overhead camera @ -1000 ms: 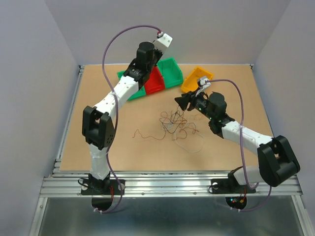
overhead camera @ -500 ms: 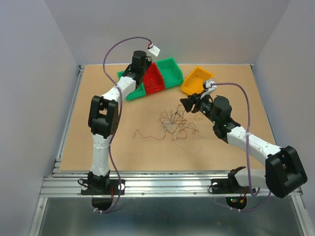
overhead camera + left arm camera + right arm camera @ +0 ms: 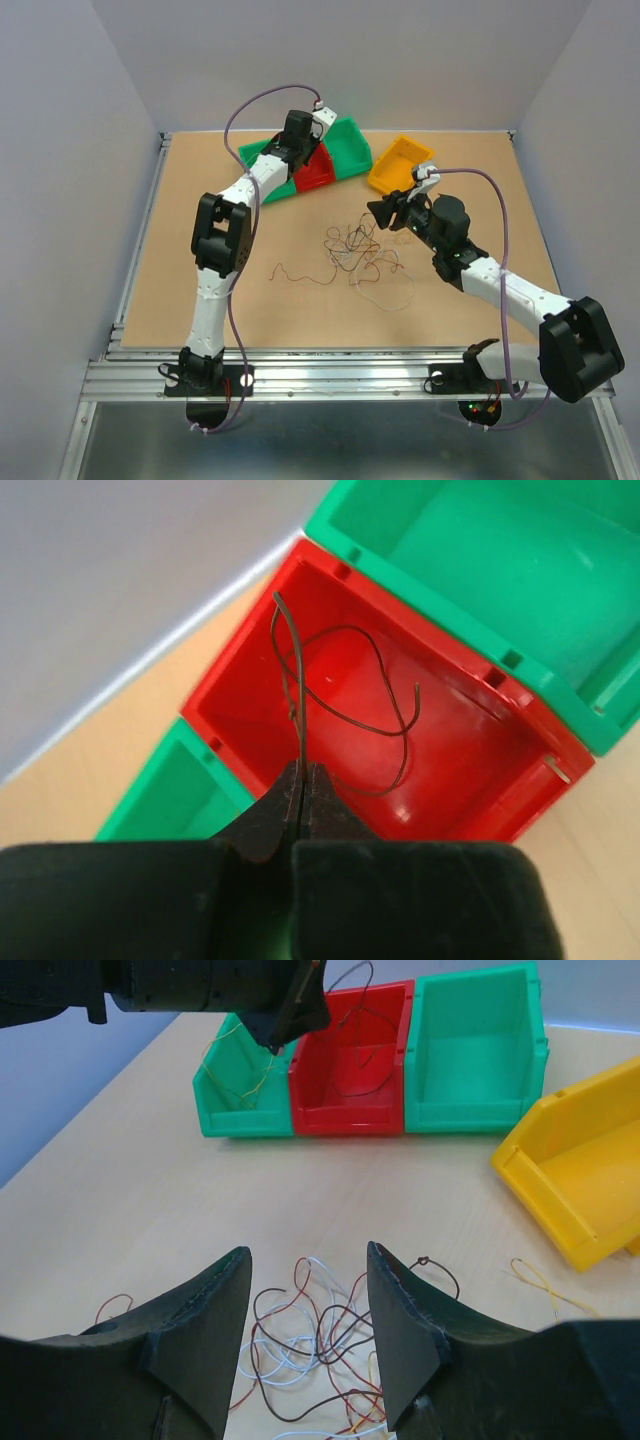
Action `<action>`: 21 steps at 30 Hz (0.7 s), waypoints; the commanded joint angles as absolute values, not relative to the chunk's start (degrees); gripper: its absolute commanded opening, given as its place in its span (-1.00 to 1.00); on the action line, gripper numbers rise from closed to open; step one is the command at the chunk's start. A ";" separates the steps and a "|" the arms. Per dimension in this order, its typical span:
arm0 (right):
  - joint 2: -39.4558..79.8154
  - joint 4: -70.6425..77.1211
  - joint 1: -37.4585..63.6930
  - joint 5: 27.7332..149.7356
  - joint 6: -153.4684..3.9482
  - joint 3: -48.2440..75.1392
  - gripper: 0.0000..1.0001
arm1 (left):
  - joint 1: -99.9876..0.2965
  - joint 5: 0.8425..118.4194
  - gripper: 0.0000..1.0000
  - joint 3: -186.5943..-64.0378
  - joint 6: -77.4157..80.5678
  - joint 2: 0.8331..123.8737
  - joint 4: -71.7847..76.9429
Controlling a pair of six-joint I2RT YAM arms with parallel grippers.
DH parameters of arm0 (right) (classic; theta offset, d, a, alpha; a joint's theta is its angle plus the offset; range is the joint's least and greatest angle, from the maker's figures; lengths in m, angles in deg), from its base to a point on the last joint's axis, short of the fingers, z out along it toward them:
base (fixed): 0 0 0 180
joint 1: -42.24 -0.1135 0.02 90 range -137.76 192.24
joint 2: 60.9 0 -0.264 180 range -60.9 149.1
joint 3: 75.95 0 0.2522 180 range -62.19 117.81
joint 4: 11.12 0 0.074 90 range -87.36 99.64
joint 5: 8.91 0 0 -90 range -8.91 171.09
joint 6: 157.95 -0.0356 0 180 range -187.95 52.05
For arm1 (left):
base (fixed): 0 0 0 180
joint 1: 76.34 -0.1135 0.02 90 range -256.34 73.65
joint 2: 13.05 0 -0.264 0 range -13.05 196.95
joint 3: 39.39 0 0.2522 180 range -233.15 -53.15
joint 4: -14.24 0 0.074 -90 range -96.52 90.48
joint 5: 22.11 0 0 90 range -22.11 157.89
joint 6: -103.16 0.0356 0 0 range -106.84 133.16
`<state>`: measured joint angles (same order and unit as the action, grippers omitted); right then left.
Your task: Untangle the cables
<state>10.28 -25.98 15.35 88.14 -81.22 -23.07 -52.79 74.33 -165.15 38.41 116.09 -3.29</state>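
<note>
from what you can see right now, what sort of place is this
Probably a robotics lab test cell rather than a home: a light-wood tabletop mounted on a silver aluminium rail frame, plain grey enclosure walls on three sides, and a row of red and green plastic sorting bins.

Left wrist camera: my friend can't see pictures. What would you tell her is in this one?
The robot's black hand is pinched shut on a thin brown wire, and the wire's loops dangle over an open red bin. A green bin sits on each side of the red one.
</note>
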 commanded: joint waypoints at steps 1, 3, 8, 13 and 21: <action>8.89 -26.71 15.09 87.24 -80.78 -23.43 0.11 | -52.53 74.22 -1.00 -171.25 31.54 118.42 -12.61; 8.80 -26.62 15.09 87.33 -80.78 -23.51 0.11 | -52.53 74.48 -1.00 -174.51 29.60 121.14 -16.90; 8.97 -26.45 15.09 86.90 -80.60 -23.43 0.11 | -52.53 73.87 -1.00 -179.97 26.26 123.79 -21.41; 10.02 -24.17 15.09 87.94 -80.60 -21.76 0.15 | -52.53 75.10 -0.35 -178.22 25.37 119.67 -18.86; 15.12 -6.18 15.09 84.61 -81.13 -13.85 0.23 | -52.44 73.17 0.23 -173.22 24.58 109.85 -17.20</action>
